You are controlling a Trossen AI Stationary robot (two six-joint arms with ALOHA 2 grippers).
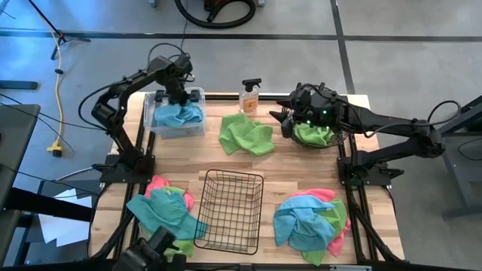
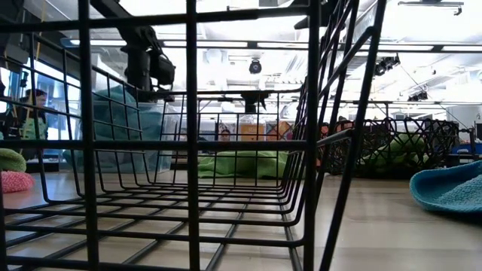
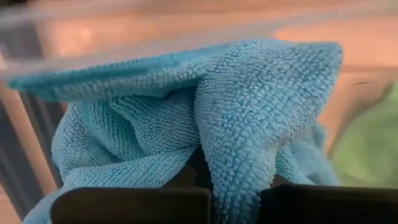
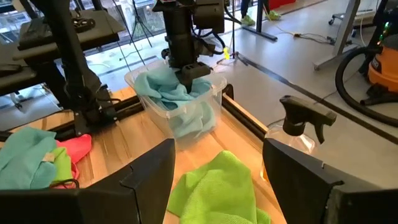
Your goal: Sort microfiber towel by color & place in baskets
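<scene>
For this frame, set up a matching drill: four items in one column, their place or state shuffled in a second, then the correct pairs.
Items
1. clear bin
2. round basket
3. grid basket
4. spray bottle

Places or states
A. holds no cloth, at the table's near middle
B. holds a green cloth, right gripper open beside it
C. stands at the far edge, between the other two containers
D. holds a blue cloth, left gripper shut on it

Pairs: 1-D, 2-B, 3-A, 4-C
</scene>
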